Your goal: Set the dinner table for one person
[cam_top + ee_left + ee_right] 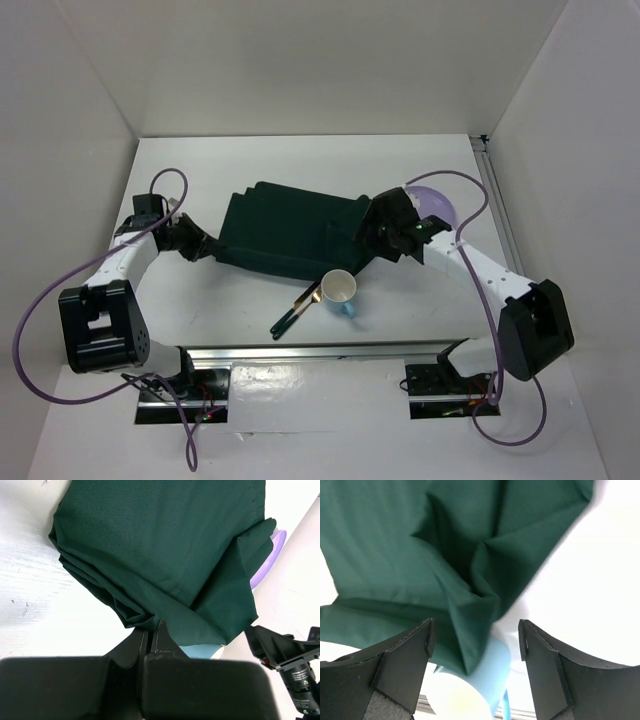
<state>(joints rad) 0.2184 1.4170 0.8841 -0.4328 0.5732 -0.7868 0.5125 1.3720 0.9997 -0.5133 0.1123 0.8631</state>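
A dark green cloth placemat [290, 235] lies rumpled and partly folded on the white dinner table [300, 160]. My left gripper [207, 246] is shut on the placemat's left edge; in the left wrist view the cloth [160, 550] is pinched at the fingertips of that gripper [150, 627]. My right gripper [370, 243] hangs open over the placemat's right end. In the right wrist view it [475, 640] is empty, with folded cloth [420, 545] and a light blue cup [475, 680] beneath.
The light blue cup [340, 290] stands upright near the front edge. Dark-handled cutlery [295, 312] lies to its left. A purple plate [437, 205] sits at the right, partly under the placemat and right arm. A metal rail [330, 350] runs along the front.
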